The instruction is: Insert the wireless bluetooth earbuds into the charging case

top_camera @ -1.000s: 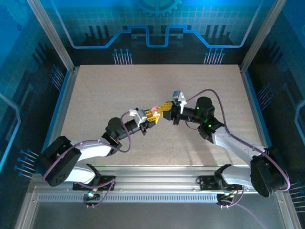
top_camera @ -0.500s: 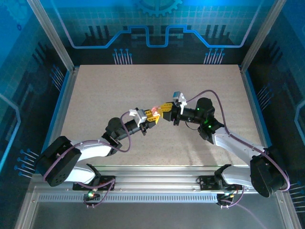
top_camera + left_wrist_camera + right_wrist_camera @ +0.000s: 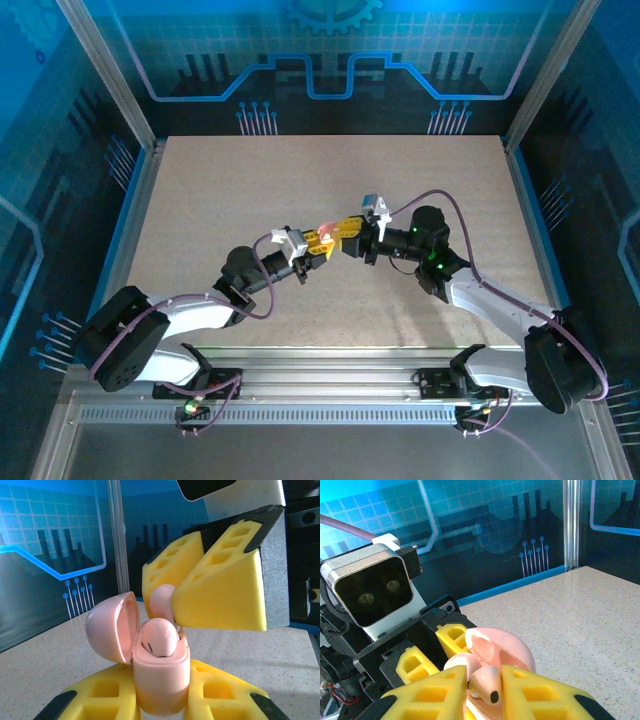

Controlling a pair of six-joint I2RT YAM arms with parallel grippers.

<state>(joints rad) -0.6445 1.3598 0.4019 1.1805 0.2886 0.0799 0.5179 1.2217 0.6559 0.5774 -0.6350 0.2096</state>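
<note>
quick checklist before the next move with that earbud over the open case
1. Case clamped in the left hand: ok.
2. Lid swung open, out of the way: ok.
3. First earbud seated in the case: ok.
4. Second earbud between the right hand's fingers, just above the case: ok.
5. Second earbud lined up with the free slot: cannot tell, the slot is hidden.
6. Right hand's pinch on it firm or loose: cannot tell.
</note>
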